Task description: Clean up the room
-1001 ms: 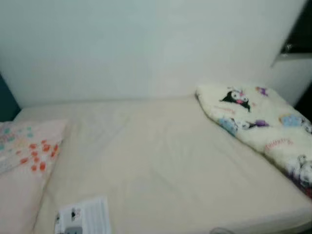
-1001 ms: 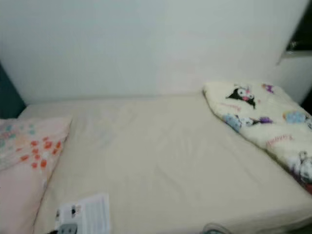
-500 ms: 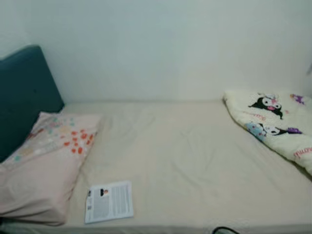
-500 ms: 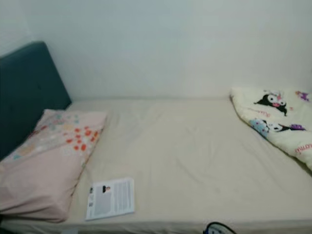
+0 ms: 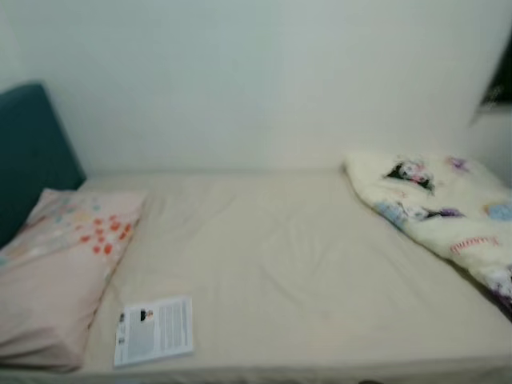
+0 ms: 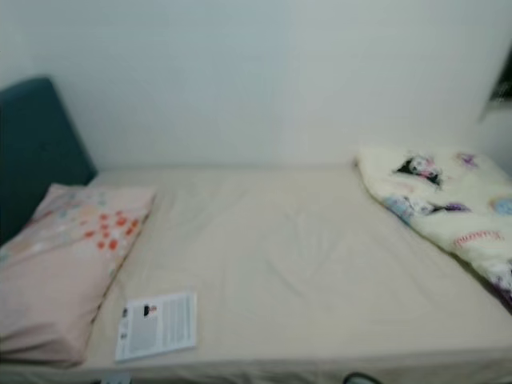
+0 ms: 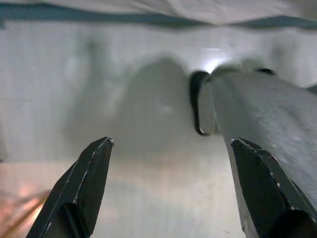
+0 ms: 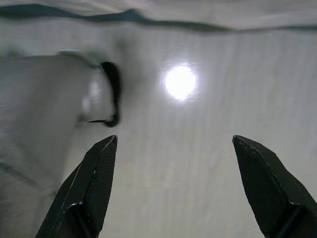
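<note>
Now one pillow (image 5: 56, 272), one leaflet (image 5: 154, 330), one blanket (image 5: 436, 212); left claw (image 7: 171, 183) and right claw (image 8: 173, 183) both spread.

Camera swings back right since half a second ago: headboard (image 5: 32, 152) shows less, blanket (image 5: 436, 204) shows more, dark window (image 5: 498, 80) back in corner. Pillow (image 5: 60, 272) and leaflet (image 5: 154, 330) sit further left in frame (view shift, not moved).
</note>
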